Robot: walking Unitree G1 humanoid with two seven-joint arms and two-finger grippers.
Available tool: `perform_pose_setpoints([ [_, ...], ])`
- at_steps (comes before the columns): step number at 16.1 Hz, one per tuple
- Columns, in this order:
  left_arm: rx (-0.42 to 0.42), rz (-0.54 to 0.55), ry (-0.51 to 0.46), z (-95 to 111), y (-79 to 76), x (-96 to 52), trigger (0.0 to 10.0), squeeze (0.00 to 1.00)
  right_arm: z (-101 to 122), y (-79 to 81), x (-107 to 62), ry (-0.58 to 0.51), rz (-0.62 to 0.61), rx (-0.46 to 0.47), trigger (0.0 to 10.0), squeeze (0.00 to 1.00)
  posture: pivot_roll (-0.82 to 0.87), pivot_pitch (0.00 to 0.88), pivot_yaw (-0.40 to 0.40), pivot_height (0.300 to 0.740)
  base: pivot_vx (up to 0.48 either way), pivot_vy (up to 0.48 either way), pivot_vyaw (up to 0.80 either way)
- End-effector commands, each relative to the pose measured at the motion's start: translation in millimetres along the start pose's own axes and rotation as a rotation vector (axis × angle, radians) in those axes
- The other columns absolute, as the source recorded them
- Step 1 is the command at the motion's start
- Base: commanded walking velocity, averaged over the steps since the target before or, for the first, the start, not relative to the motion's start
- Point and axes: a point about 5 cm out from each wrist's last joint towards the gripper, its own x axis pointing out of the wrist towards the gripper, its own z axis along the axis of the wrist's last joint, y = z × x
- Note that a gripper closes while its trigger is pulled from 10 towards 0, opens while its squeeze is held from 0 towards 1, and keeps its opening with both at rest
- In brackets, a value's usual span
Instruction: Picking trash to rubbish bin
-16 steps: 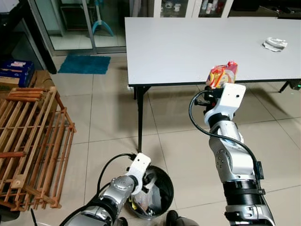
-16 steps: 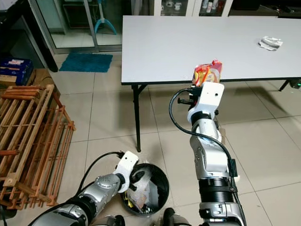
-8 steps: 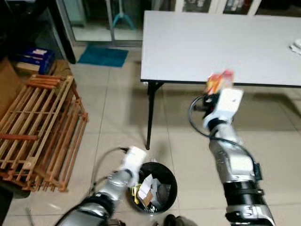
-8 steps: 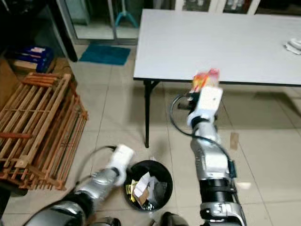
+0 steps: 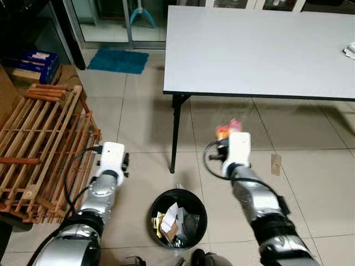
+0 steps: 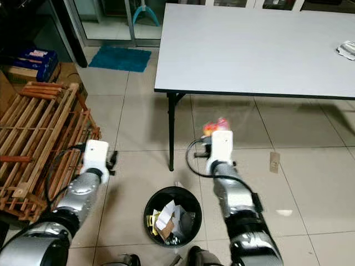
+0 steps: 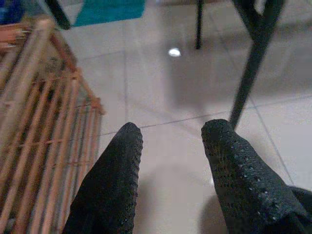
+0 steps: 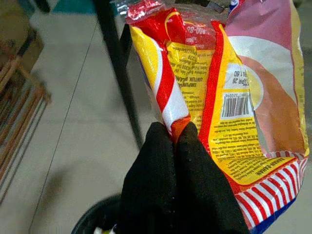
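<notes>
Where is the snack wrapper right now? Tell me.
The snack wrapper is pinched in the right gripper, held above the floor, ahead of the black bin and below the table's near edge.

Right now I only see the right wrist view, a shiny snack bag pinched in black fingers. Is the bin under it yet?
Observer: Not quite. The bin sits on the floor, left of the bag and nearer the robot.
Operator: Is stuff in the bin?
Observer: Yes, crumpled paper and wrappers lie inside.
Operator: What's the other arm doing?
Observer: The left gripper is open, holding nothing, beside a wooden rack.
Operator: Any more trash?
Observer: A crumpled white piece lies at the table's far right.
</notes>
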Motion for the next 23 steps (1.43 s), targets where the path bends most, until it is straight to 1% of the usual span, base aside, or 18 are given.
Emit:
perform_pose_setpoints([
  [1, -0.016, 0.026, -0.029, 6.3, 2.5, 1.6, 10.0, 0.0, -9.8, 0.7, 1.9, 0.041, 0.013, 0.001, 10.0, 0.0, -0.02, 0.103, -0.043, 0.74, 0.0, 0.0, 0.0],
  [2, -0.007, 0.03, -0.044, 9.0, 2.7, 1.9, 10.0, 0.0, -16.2, 1.2, 3.2, 0.073, 0.014, -0.006, 10.0, 0.0, -0.02, 0.103, -0.045, 0.74, 0.0, 0.0, 0.0],
  [4, 0.007, 0.029, -0.089, 18.4, 3.1, 3.3, 10.0, 0.0, -32.7, 8.5, 5.1, 0.166, 0.063, -0.013, 10.0, 0.0, -0.01, 0.102, -0.047, 0.74, 0.0, 0.0, 0.0],
  [5, 0.012, 0.029, -0.097, 20.0, 3.3, 3.6, 10.0, 0.0, -37.0, 10.2, 5.1, 0.187, 0.071, -0.012, 10.0, 0.0, -0.01, 0.1, -0.049, 0.74, 0.0, 0.0, 0.0],
  [7, 0.016, 0.036, -0.122, 25.8, 6.0, 4.3, 10.0, 0.0, -53.8, 17.6, 3.2, 0.261, 0.094, -0.014, 10.0, 0.0, 0.0, 0.1, -0.052, 0.74, 0.0, 0.0, 0.0],
  [8, 0.017, 0.039, -0.127, 26.8, 6.7, 4.4, 10.0, 0.0, -56.6, 20.2, 2.7, 0.274, 0.106, -0.016, 10.0, 0.0, 0.0, 0.1, -0.052, 0.74, 0.0, 0.0, 0.0],
  [9, 0.018, 0.044, -0.134, 28.7, 8.3, 4.6, 10.0, 0.0, -62.9, 29.6, 1.2, 0.297, 0.144, -0.027, 10.0, 0.0, 0.01, 0.098, -0.054, 0.74, 0.0, 0.0, 0.0],
  [11, 0.02, 0.043, -0.134, 29.1, 7.9, 4.7, 10.0, 0.0, -71.5, 35.7, -1.5, 0.332, 0.167, -0.058, 10.0, 0.0, 0.01, 0.096, -0.055, 0.74, 0.0, 0.0, 0.0],
  [13, 0.027, 0.035, -0.126, 28.2, 5.3, 4.6, 10.0, 0.0, -87.9, 38.9, -7.8, 0.4, 0.174, -0.077, 10.0, 0.0, 0.02, 0.091, -0.056, 0.74, 0.0, 0.0, 0.0],
  [14, 0.028, 0.034, -0.127, 28.1, 4.8, 4.6, 10.0, 0.0, -89.9, 39.3, -8.7, 0.407, 0.173, -0.074, 10.0, 0.0, 0.02, 0.092, -0.056, 0.74, 0.0, 0.0, 0.0],
  [16, 0.032, 0.031, -0.131, 28.2, 3.9, 4.2, 10.0, 0.0, -89.8, 46.6, -8.9, 0.394, 0.195, -0.016, 10.0, 0.0, 0.02, 0.089, -0.054, 0.74, 0.0, 0.0, 0.0],
  [19, 0.036, 0.029, -0.133, 28.8, 3.2, 4.3, 10.0, 0.0, -86.2, 56.2, -7.6, 0.374, 0.231, -0.021, 10.0, 0.0, 0.02, 0.083, -0.052, 0.74, 0.0, 0.0, 0.0],
  [23, 0.033, 0.027, -0.141, 29.7, 2.1, 4.1, 10.0, 0.0, -81.5, 58.2, -5.8, 0.332, 0.228, -0.01, 10.0, 0.0, 0.02, 0.08, -0.049, 0.74, 0.0, 0.0, 0.0],
])
